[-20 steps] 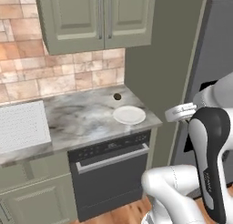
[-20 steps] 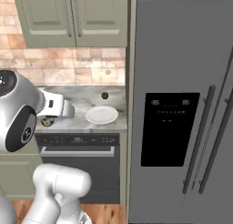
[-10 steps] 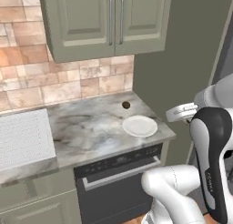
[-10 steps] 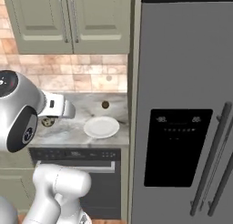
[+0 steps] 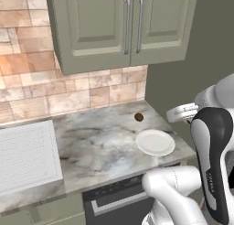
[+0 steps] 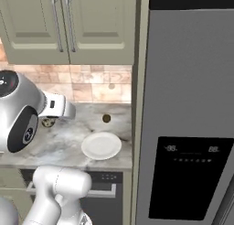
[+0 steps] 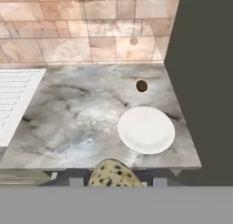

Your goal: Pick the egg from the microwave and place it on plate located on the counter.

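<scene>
Marbled stone counter, smooth matt white plate, speckled egg.

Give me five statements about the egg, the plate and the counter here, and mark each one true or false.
1. The plate has nothing on it. True.
2. The egg lies on the plate. False: it sits at the tool, which is shut on it, short of the counter's front edge.
3. A small dark ball rests on the counter behind the plate. True.
4. The ball touches the plate. False: bare counter shows between them.
5. The plate sits at the counter's left end. False: it is near the right end, beside the fridge.
</scene>
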Motion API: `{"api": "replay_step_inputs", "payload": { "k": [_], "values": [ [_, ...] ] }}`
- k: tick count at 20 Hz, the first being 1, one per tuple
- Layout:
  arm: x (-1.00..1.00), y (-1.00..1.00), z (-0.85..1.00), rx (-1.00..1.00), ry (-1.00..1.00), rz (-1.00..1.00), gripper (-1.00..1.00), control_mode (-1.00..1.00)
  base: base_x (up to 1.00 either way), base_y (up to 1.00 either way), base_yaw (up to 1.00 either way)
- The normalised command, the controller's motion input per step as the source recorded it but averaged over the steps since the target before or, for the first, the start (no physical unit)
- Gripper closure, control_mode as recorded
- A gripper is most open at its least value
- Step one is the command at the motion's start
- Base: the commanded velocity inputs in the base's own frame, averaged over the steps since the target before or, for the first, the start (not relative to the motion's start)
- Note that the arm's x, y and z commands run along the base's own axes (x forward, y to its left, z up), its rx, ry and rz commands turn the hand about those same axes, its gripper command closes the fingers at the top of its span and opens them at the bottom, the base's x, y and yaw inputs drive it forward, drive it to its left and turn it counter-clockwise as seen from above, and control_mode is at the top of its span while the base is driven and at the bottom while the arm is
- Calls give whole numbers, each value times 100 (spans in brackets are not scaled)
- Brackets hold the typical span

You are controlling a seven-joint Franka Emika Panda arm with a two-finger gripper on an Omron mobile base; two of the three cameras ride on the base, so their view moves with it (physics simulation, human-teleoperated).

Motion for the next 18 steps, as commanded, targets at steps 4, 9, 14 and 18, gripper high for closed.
{"api": "replay_step_inputs", "payload": {
  "k": [4, 9, 14, 18],
  "values": [
    [21, 0, -16, 0, 5, 3, 100, -100, 26, 0, 4],
    [43, -5, -54, 0, 18, 0, 100, -100, 0, 0, 0],
    [54, -29, -68, 0, 18, 1, 100, -100, 0, 0, 0],
    [51, -33, -63, 0, 14, 2, 100, -100, 0, 0, 0]
  ]
}}
